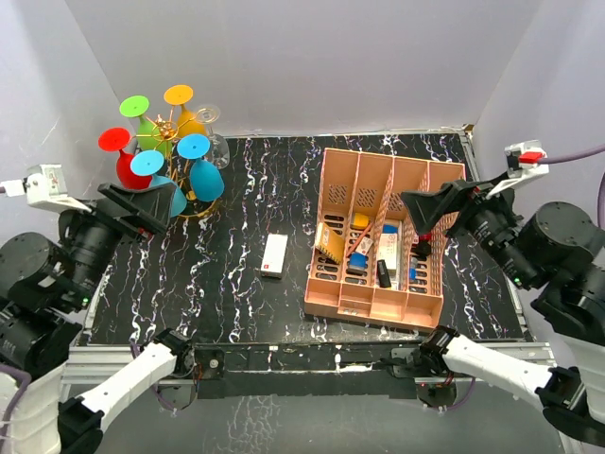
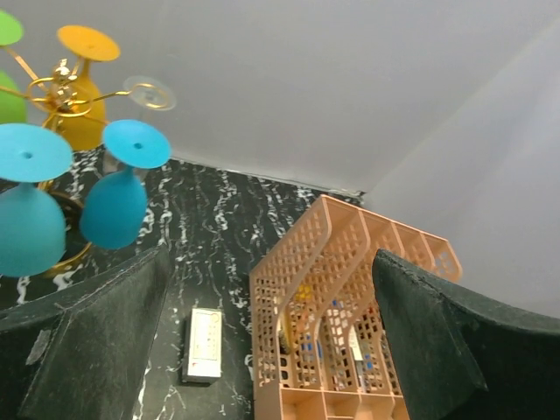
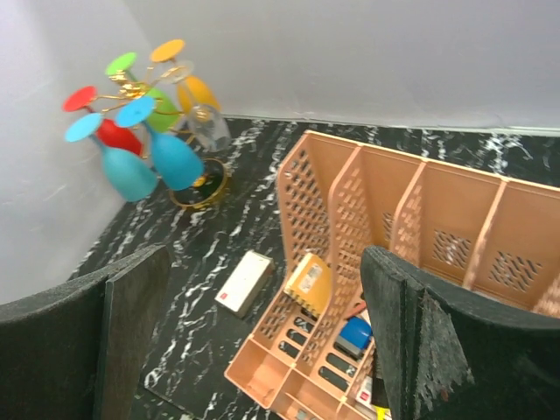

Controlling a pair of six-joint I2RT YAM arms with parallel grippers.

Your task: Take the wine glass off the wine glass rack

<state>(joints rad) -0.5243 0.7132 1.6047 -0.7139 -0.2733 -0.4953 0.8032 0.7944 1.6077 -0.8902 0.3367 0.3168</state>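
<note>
Looking down from above, the gold wine glass rack [image 1: 168, 126] stands far left of the pink organizer box [image 1: 336, 180] and well apart from it. Coloured wine glasses [image 1: 206, 180] and one clear one hang bowl-down from its arms. The left gripper [image 1: 151, 203] hovers left of the box, near the rack, its jaws spread wide and empty. The right gripper [image 1: 416, 216] hangs over the box's right side, equally wide and empty. A small white box [image 1: 274, 255] lies just left of the organizer.

The left wrist view shows blue glasses up and left of the organizer.

The right wrist view shows the whole rack beyond the organizer's left wall.
</note>
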